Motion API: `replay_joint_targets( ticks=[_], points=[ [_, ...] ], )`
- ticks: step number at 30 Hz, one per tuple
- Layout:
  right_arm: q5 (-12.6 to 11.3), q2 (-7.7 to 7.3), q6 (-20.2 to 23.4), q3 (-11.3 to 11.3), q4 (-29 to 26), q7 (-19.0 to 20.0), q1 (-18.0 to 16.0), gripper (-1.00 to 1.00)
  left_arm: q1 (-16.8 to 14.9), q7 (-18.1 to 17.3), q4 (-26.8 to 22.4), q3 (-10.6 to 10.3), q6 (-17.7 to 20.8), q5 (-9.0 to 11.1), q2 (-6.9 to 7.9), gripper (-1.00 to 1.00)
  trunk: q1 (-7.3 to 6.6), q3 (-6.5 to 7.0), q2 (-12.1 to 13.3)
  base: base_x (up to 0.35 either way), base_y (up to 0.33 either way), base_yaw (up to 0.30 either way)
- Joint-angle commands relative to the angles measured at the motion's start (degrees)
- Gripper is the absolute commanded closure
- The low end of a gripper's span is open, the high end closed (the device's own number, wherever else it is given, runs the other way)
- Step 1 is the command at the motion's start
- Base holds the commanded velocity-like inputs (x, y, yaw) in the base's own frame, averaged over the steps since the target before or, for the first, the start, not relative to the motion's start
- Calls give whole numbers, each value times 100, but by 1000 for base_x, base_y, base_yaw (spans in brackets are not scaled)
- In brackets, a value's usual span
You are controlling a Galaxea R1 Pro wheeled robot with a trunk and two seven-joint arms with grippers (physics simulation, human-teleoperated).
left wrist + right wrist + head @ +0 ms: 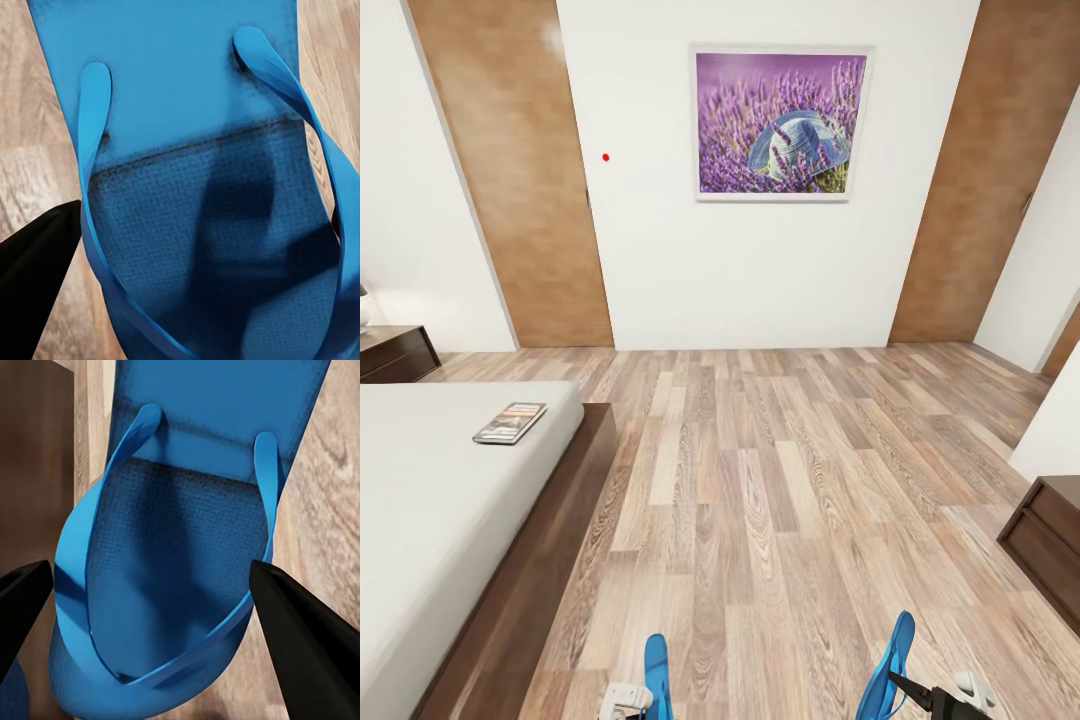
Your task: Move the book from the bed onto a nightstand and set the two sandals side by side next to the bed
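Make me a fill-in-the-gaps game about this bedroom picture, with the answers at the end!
1. The book is lying on the ____.
2. The two sandals, one at the left gripper and one at the right gripper, are coloured ____.
3. The picture on the wall shows a hat in ____ flowers.
4. The floor is made of ____ planks.

Answers: bed; blue; purple; wood

**Black fingers, white housings**

The left gripper (pixel 628 700) has a boxy white housing with small dark fittings. The right gripper (pixel 945 695) pairs a rounded white casing with a matte black wedge-shaped link. In the wrist views, the fingers (pixel 304 641) are plain matte black, tapering and unmarked.
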Motion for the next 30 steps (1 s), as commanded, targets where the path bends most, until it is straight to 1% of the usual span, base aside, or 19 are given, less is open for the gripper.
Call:
replay_joint_targets(
  ticks=[1,28,30],
  points=[
    [-58,-3,13,24,22,24,-10,100,-3,-2,-2,-48,-36,26,2,100,-1,-5,-2,0,0,0],
    [-58,-3,13,24,19,26,-10,100,-3,7,-2,-45,-36,27,-9,100,-1,-5,-2,0,0,0],
    [-58,-3,13,24,19,27,-10,100,-3,9,-2,-41,-36,28,-13,100,-45,31,78,0,0,0]
  ],
)
